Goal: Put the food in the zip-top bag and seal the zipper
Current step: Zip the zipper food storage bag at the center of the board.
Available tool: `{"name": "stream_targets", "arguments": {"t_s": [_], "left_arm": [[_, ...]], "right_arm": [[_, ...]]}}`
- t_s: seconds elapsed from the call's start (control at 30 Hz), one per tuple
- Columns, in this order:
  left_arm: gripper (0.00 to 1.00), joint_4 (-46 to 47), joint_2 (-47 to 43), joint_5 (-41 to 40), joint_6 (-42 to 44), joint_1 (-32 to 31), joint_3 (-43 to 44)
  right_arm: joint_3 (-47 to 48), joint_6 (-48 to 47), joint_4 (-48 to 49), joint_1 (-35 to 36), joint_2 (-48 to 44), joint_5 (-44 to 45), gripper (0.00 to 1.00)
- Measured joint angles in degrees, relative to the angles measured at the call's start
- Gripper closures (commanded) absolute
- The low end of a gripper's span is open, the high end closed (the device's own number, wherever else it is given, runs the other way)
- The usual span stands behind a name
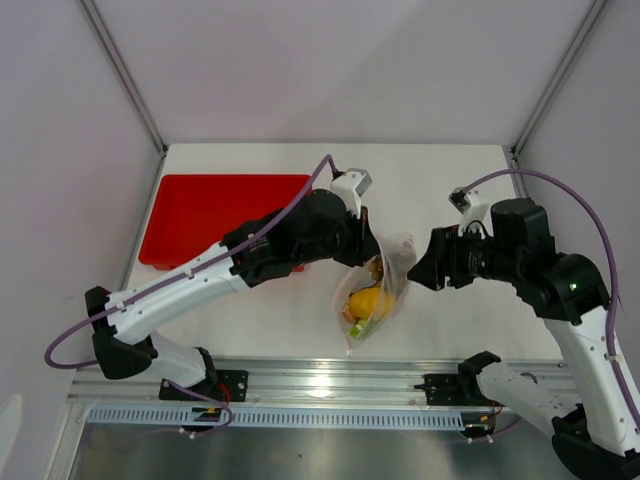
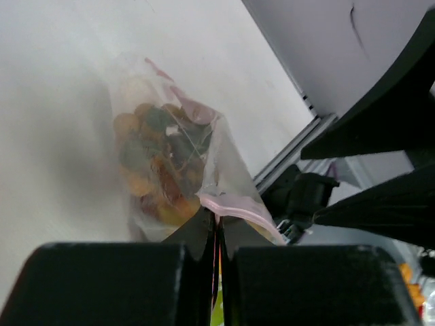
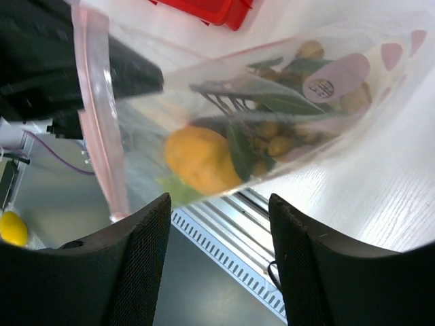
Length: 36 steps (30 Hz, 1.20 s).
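Zip-top bag point(image 1: 375, 290) sits between the two arms, over the middle of the white tabletop point(image 1: 450, 180) and towards its near edge. The mouth end points to the near edge.

Left gripper point(image 1: 362, 240) is closed on the zipper point(image 2: 238, 204). In the left wrist view its fingers point(image 2: 115, 285) meet with no gap, and the pink-red strip comes out of the pinch at one corner of the mouth. The bag hangs away from them.

Right gripper point(image 1: 420, 270) stands just beside the bag on its right. Its jaws are apart and hold nothing. In the right wrist view the bag lies just beyond the spread fingers point(image 3: 136, 265).

Contents seen through the plastic are a yellow-orange fruit point(image 3: 197, 159), a bunch of tan round berries point(image 2: 139, 156) and green leaves point(image 3: 285, 102). Whether the bag's lower end rests on the tabletop cannot be told.

Red tray point(image 1: 200, 210) lies at the far left corner of the tabletop. An aluminium rail point(image 1: 330, 380) runs along the near edge and carries both arm bases. Pale grey wall panels point(image 1: 330, 70) enclose the tabletop on three sides.
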Motion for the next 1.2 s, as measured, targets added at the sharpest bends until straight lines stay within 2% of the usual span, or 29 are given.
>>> {"name": "stream_targets", "arguments": {"t_s": [0.23, 0.4, 0.63, 0.93, 1.07, 1.2], "left_arm": [[0.99, -3.26, 0.11, -2.05, -9.40, 1.77, 4.63], [0.99, -4.96, 3.19, -4.35, -13.81, 2.29, 9.53], [1.00, -5.79, 4.85, -8.79, -18.40, 2.82, 10.78], [0.99, -6.08, 4.87, -12.85, -21.92, 3.23, 10.80], [1.00, -6.36, 4.92, -13.31, -22.91, 3.28, 10.84], [0.99, -6.58, 4.92, -13.55, -23.32, 3.30, 10.84]], "right_arm": [[-2.58, -1.01, 0.00, 2.99, -4.04, -2.97, 0.40], [-2.69, -0.31, 1.57, 13.09, -2.19, -0.79, 0.39], [-3.26, 3.78, 5.09, 28.48, 0.66, 9.40, 0.35], [-6.01, 9.55, 8.55, 50.05, 2.19, 29.29, 0.37], [-5.99, 12.04, 8.52, 56.06, 6.40, 38.99, 0.38], [-6.01, 14.49, 8.39, 58.07, 9.01, 47.19, 0.46]]}}
